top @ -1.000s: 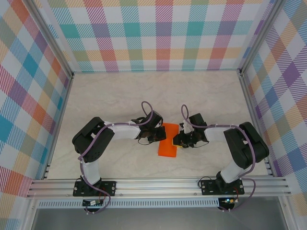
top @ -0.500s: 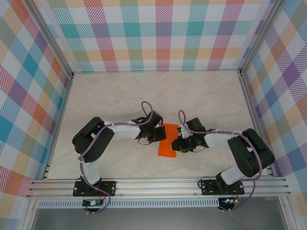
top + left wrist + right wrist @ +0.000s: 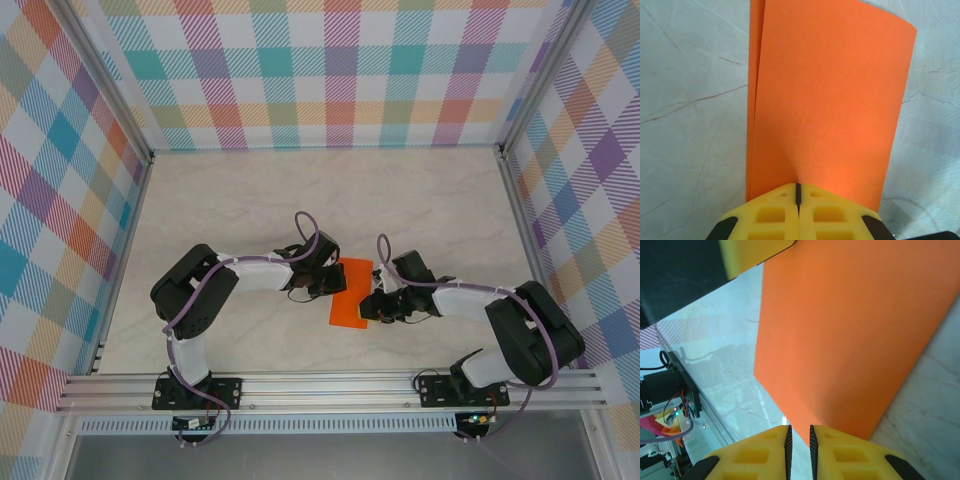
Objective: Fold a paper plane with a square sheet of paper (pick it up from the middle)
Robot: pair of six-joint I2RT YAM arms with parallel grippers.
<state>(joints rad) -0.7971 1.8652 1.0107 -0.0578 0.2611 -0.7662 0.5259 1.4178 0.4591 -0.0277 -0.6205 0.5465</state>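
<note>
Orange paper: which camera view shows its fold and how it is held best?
Left wrist: the orange paper is large, both layers visible along its left edge, its near edge pinched by the left gripper, fingers shut. Right wrist gives one plain face and a corner; the top view shows it small, seen from above.

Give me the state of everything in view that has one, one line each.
orange sheet of paper: folded double, two layers showing along one edge, pinched at one end.
left gripper: shut on the orange sheet of paper.
right gripper: jaws nearly together with a narrow slit between, at the sheet's edge; whether it grips is unclear.
</note>
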